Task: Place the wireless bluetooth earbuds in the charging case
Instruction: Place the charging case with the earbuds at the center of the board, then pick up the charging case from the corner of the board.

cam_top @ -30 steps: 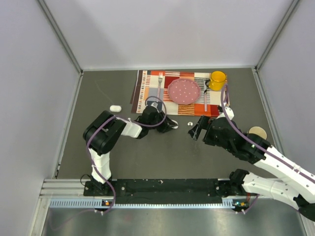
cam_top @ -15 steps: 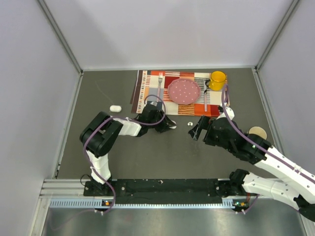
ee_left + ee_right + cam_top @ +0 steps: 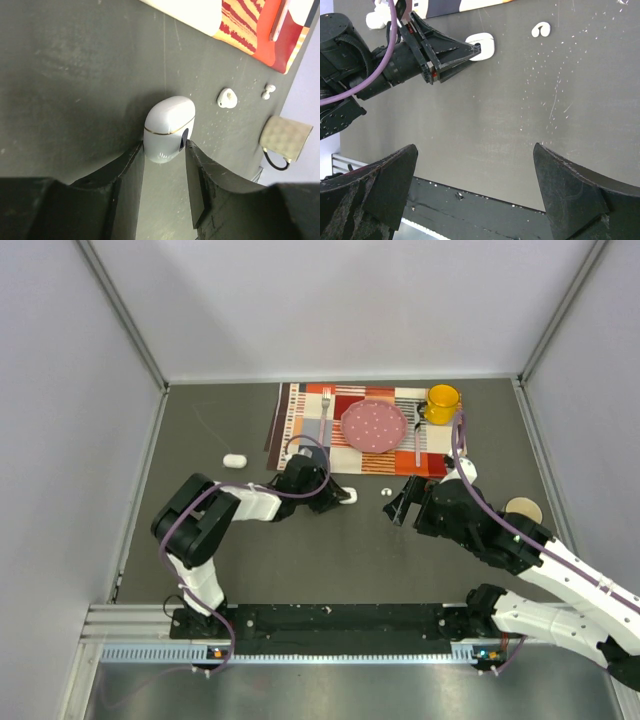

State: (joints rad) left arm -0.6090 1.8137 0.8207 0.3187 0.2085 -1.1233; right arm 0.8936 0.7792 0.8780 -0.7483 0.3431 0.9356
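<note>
A white pebble-shaped charging case (image 3: 168, 129) with a thin gold seam lies closed on the dark table. My left gripper (image 3: 165, 146) has both fingertips pressed against the sides of its near end. In the top view the case (image 3: 347, 496) is just below the placemat, with the left gripper (image 3: 333, 494) at its left. Two tiny white earbuds lie beyond it, a rounded one (image 3: 227, 98) and a smaller stemmed one (image 3: 268, 91). One earbud (image 3: 385, 492) shows from above and in the right wrist view (image 3: 540, 30). My right gripper (image 3: 480, 195) hangs open and empty, right of the earbud (image 3: 397, 508).
A striped placemat (image 3: 295, 420) at the back holds a pink dotted plate (image 3: 374, 425), a fork (image 3: 325, 410) and a yellow mug (image 3: 441, 403). A second white case (image 3: 234, 460) lies at the left. A beige cup with a black handle sits at the right.
The left arm's elbow has swung down and to the left, while its gripper stayed at the case. The right arm has not moved.
</note>
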